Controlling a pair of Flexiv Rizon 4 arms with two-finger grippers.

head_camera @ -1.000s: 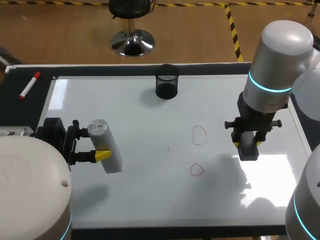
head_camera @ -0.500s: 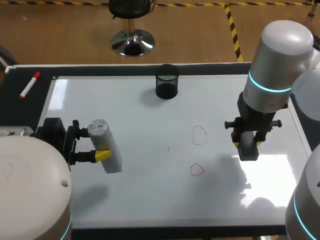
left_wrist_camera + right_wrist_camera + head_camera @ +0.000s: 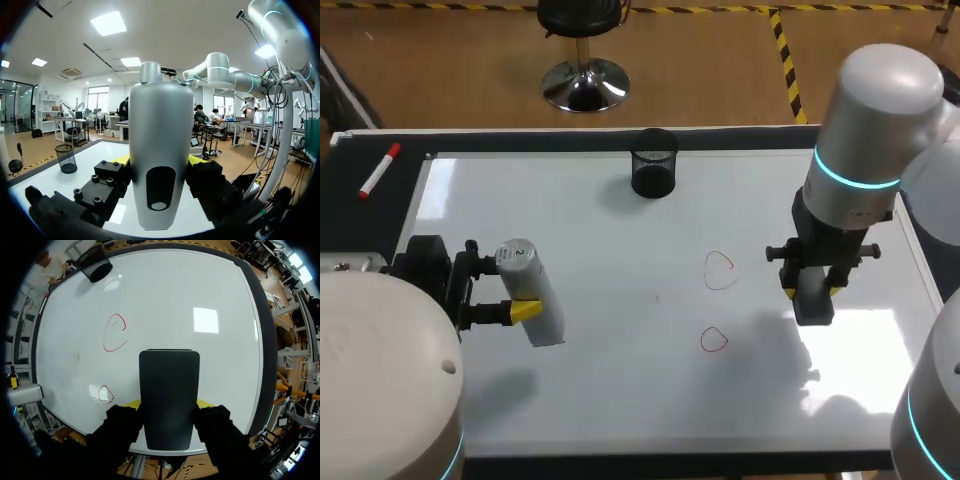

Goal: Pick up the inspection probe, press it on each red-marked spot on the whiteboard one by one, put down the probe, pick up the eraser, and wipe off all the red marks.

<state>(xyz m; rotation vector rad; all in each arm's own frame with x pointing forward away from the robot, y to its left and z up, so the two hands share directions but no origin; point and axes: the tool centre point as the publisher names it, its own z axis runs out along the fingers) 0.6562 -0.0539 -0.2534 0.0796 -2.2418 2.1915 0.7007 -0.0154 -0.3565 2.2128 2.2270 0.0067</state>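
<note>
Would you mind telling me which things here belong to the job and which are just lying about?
Job: inspection probe, held in the left gripper; eraser, held in the right gripper; two red marks; whiteboard.
Lying about: black mesh cup; red marker.

Light is bright and even, falling from above: ceiling panels (image 3: pixel 109 22) glow white in the left wrist view. The glossy whiteboard (image 3: pixel 620 230) mirrors them as pale glare patches near its left end and beside the right arm (image 3: pixel 865 150), and as a clean bright square in the right wrist view. Soft grey shadows lie below the probe (image 3: pixel 530 295), beside the mesh cup (image 3: pixel 653 163) and around the eraser (image 3: pixel 812 298). The probe's silver shell carries a smooth sheen; the eraser's black face shows almost no detail. In both wrist views straight edges bow outward toward the rim.
</note>
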